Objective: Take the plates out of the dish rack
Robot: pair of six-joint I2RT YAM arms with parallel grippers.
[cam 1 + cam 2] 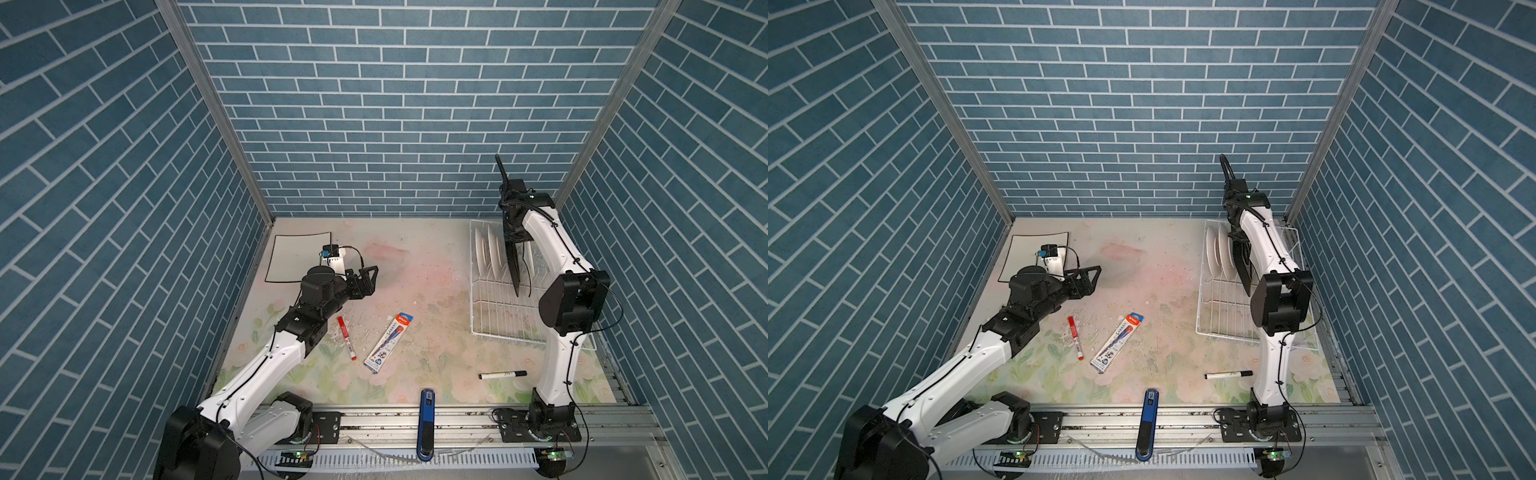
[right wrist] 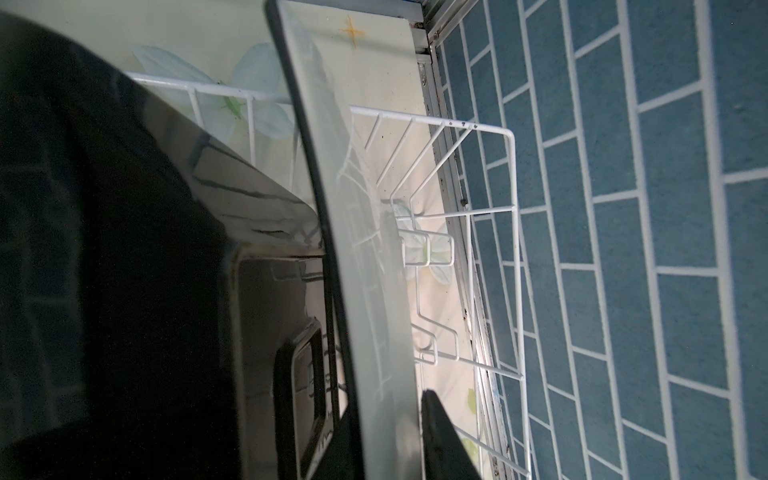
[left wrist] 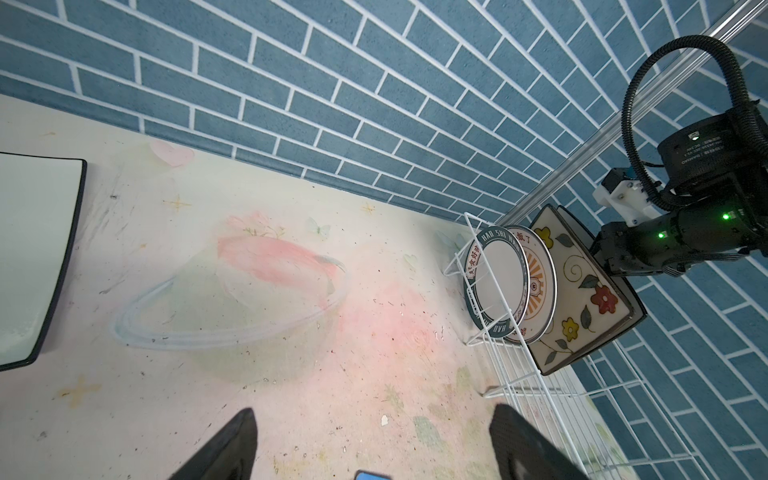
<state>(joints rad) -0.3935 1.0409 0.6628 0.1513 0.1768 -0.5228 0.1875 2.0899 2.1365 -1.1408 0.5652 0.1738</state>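
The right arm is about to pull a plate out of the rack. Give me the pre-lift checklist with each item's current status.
1. Jaws of the right gripper on either side of the square plate at its rim: ok.
2. Jaws clamped firmly on it: cannot tell.
3. The flowered plate clear of the jaws: cannot tell; it stands very close.
4. The round plates upright in the dish rack, away from the grip: ok.
5. The left gripper open, empty, away from the rack: ok.
6. Set-down room at the plate on the table: not ok; the left arm hangs over its corner.
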